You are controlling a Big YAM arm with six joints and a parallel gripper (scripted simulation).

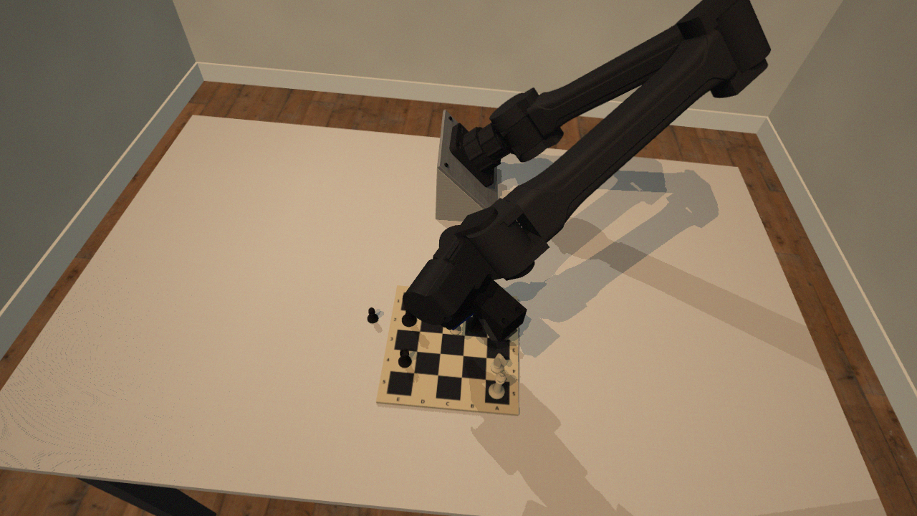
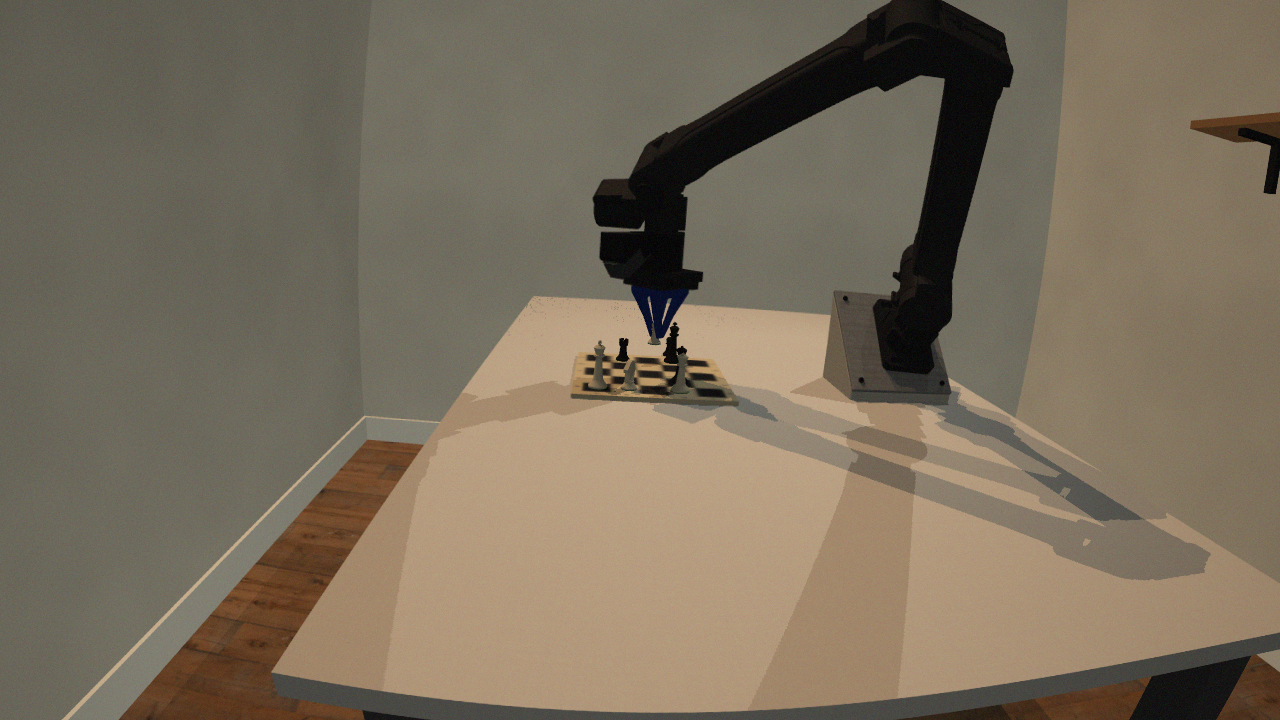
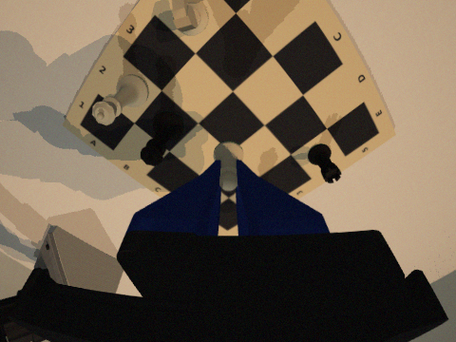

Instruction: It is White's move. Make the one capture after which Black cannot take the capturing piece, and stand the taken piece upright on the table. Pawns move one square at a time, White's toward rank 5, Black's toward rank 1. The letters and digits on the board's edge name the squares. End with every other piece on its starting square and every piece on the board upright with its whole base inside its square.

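White pawn is getting pinched between the blue fingers, hanging just above the near end of the chessboard, round about the C file at the low ranks. Can't tell the exact square from here. Off the board, a black pawn is standing upright on the surface, just beside the E-file edge. On the board, black pieces are sitting near E2 and E4, and a white king-ish piece with another white one along the A file. Beige surface is carrying the arm's grey wedge base; wood floor and pale walls around it.
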